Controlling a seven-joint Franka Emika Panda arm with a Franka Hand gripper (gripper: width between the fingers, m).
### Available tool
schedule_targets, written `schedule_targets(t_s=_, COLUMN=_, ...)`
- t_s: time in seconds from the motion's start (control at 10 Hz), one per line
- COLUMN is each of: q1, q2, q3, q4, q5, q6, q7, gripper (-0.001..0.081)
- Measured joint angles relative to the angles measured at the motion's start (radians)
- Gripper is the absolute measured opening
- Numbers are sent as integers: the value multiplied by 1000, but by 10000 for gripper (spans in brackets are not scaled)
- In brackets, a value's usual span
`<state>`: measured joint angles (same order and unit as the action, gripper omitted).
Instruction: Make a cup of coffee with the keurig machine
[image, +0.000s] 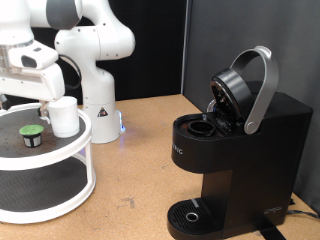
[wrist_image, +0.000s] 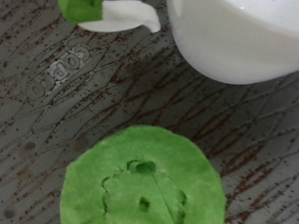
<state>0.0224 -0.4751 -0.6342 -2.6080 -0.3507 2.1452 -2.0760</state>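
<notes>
A brown tabletop (image: 140, 150) sits before a black backdrop. At left, a white two-tier round stand (image: 60, 160) holds the white cup (image: 63, 116), upright, beside a green-lidded pod (image: 32, 135). The gripper (image: 38, 85) hovers above them; whether its fingers are spread cannot be told. At right, the keurig machine (image: 235, 150) stands upright, lid raised.

1 cup (image: 62, 115), 1 pod (image: 32, 135), 1 keurig (image: 235, 150).

The keurig machine (image: 235, 150) is black with a silver-grey arched lid handle (image: 262, 90); the cup (image: 63, 115) is plain white, and the pod (image: 32, 133) is dark with a green lid (wrist_image: 142, 177). The two-tier stand (image: 45, 175) has white rims and dark grey shelf surfaces (wrist_image: 112, 93) marked with fine dark brown streaks. The robot arm (image: 85, 50) is white with black joints, the table (image: 140, 160) is light brown, and the backdrop (image: 200, 40) is black.
</notes>
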Motion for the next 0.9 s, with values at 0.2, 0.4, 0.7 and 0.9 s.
schedule_targets(t_s=0.2, q1=-1, q2=37, q3=-4, q4=-10, q5=-10, q6=36, q7=5, gripper=807)
schedule_targets(t_s=0.4, q1=-1, q2=74, q3=-12, q4=-25, q5=-15, q6=93, q7=5, gripper=807)
schedule_targets(t_s=0.7, q1=0, q2=108, q3=-23, q4=-49, q5=-10, q6=163, q7=-1, gripper=807)
schedule_targets(t_s=0.9, q1=4, q2=111, q3=-36, q4=-65, q5=9, q6=195, q7=-22, gripper=807)
